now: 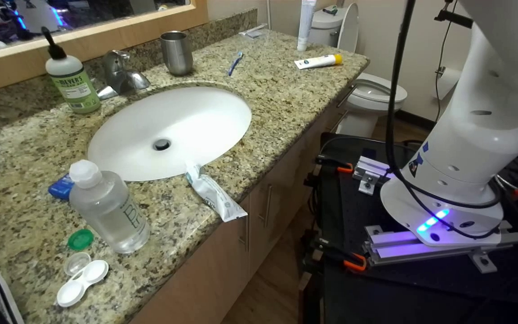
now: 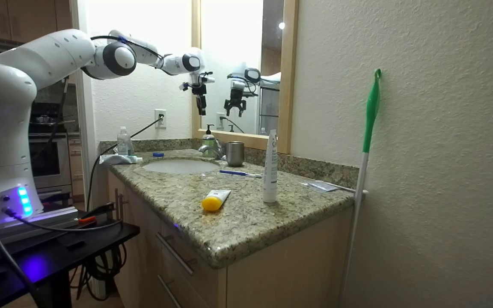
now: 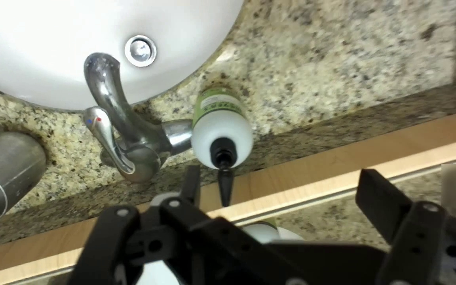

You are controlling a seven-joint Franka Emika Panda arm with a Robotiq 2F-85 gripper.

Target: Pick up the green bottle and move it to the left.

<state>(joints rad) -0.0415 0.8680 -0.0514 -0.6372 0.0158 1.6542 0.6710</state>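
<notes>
My fingers [image 3: 384, 209] are spread wide apart, higher than the faucet [image 3: 133, 132]. Beside it, the green Meyer's pump bottle [image 3: 222, 126] stands upright.

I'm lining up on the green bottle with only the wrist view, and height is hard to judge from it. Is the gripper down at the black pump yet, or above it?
Observer: Above it. In an exterior view the gripper hangs higher than the black pump of the green bottle, with a gap between them.
Operator: Does anything stand near the sink outside my frame?
Observer: Yes, in an exterior view a clear bottle stands upright on the counter close to it.
</notes>
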